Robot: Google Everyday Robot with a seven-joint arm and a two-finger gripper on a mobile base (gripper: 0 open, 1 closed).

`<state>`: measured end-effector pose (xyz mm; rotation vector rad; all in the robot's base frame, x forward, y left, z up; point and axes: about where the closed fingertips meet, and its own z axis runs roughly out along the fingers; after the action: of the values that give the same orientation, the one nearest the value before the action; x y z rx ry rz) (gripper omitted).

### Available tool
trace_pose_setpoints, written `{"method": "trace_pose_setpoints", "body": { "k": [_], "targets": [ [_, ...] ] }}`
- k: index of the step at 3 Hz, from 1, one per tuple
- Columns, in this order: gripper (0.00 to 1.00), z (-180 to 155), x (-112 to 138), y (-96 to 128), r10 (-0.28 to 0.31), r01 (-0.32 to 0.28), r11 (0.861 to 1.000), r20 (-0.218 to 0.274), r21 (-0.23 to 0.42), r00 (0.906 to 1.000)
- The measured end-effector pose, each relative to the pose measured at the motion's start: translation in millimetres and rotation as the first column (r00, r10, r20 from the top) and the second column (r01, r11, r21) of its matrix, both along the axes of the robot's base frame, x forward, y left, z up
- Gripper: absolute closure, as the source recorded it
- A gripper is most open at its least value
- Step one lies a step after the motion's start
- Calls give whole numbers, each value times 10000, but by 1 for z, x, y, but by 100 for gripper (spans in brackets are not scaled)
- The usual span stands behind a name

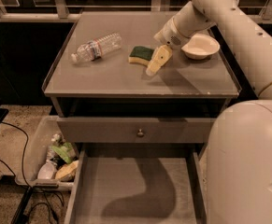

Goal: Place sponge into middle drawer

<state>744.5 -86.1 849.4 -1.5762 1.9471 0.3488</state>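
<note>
The sponge, yellow with a dark green top, lies flat on the cabinet top near its middle. My gripper hangs from the white arm that reaches in from the upper right. It points down and to the left, right at the sponge's right end and close over the cabinet top. I cannot see whether it touches the sponge. The middle drawer stands pulled out below, a wide grey box with a bare floor, in the arm's shadow.
A clear plastic bottle lies on its side at the left of the cabinet top. A white bowl stands at the right, behind the arm. A shut drawer front with a round knob sits above the open drawer. A bin of clutter is on the floor at left.
</note>
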Motion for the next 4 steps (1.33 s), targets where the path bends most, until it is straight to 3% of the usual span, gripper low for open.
{"method": "trace_pose_setpoints", "body": {
  "k": [1, 2, 4],
  "targets": [
    [0, -12, 9, 3, -52, 53, 10000, -235, 36, 9997],
    [18, -12, 10, 3, -54, 55, 10000, -233, 40, 9997],
    [64, -12, 10, 3, -53, 54, 10000, -234, 40, 9997]
  ]
}}
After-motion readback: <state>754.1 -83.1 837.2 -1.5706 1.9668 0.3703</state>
